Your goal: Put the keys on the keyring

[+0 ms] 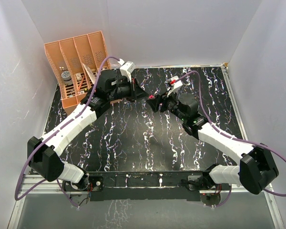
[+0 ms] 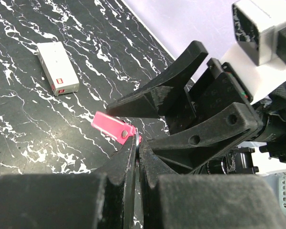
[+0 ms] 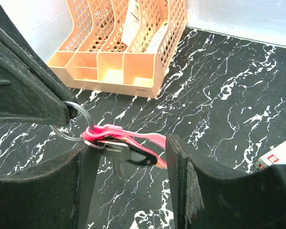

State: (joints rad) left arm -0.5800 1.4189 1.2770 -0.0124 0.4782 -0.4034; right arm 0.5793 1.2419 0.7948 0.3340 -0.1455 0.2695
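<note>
Two claws meet in the air over the far half of the surface [image 1: 133,143], about midway between its left and right edges. The left claw [image 2: 136,145] is squeezed shut on the silver loop of the keyring [image 3: 112,131]. The right claw [image 3: 128,155] is about half open, with one finger on each side of the pink strip and the keys [image 3: 117,151]. The strip's tip reaches one finger. The strip lies nearly flat, its long side pointing from the left claw toward the right claw. Both arms reach forward and lean inward, elbows out.
</note>
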